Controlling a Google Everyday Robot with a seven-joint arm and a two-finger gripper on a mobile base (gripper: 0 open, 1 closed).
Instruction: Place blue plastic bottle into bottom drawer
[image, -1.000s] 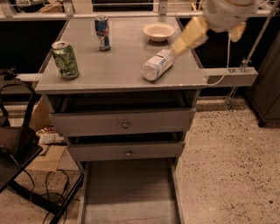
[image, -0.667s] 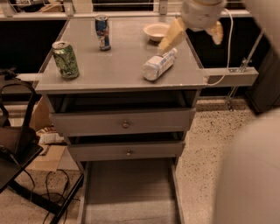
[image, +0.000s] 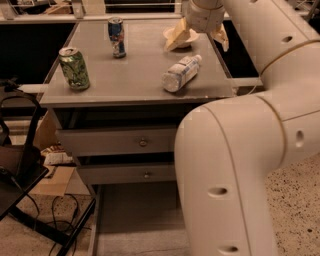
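Observation:
The blue plastic bottle (image: 181, 73) lies on its side on the grey tabletop (image: 130, 70), near the front right, cap pointing to the back right. My gripper (image: 199, 39) hangs behind the bottle, over the back right of the tabletop, open and empty, its two pale yellow fingers (image: 177, 40) spread wide. The bottom drawer (image: 135, 220) is pulled out below the two knobbed drawers; its flat grey floor shows, and my arm hides its right part.
A green can (image: 74, 67) stands at the front left of the tabletop and a blue can (image: 117, 36) at the back. A white bowl (image: 192, 36) sits under the gripper. My large white arm (image: 240, 165) fills the right foreground. A black chair (image: 20, 165) and cables are on the left.
The gripper has moved left and back, from beside the bottle to over the bowl. My arm has swung into the right foreground. The bottle has not moved.

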